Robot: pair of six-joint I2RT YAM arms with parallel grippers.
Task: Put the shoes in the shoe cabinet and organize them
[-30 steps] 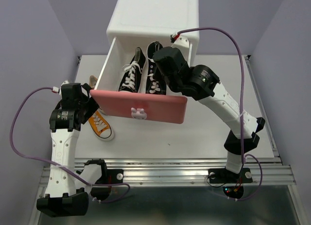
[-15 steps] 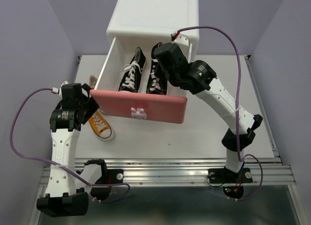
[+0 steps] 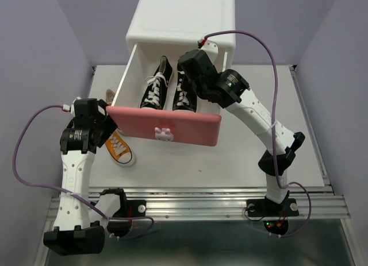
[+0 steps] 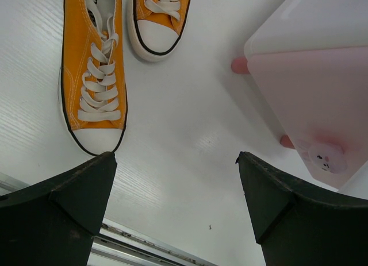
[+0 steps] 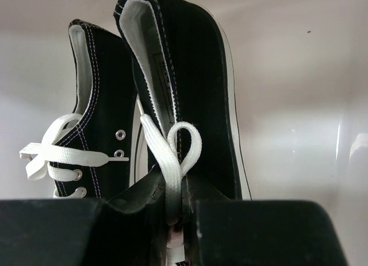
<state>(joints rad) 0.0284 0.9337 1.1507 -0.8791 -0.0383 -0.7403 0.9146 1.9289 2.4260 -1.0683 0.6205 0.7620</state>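
Observation:
The white shoe cabinet (image 3: 184,19) stands at the back with its pink top drawer (image 3: 164,127) pulled open. Two black shoes lie in it, one on the left (image 3: 154,88) and one on the right (image 3: 185,99). My right gripper (image 3: 188,68) reaches into the drawer. In the right wrist view it (image 5: 175,211) is shut on the tongue and white lace of the right black shoe (image 5: 195,76), beside the other black shoe (image 5: 98,105). My left gripper (image 4: 175,158) is open and empty above the table, near two orange shoes (image 4: 95,76) (image 4: 158,19). One orange shoe (image 3: 118,148) shows under the drawer front.
In the left wrist view the paler lower drawer front (image 4: 322,105) with its bunny knob (image 4: 326,157) and a pink foot (image 4: 240,65) sit to the right. The table's metal front rail (image 3: 195,200) runs along the near edge.
My right gripper has moved left and down into the drawer, still on the right black shoe. The left arm has not moved.

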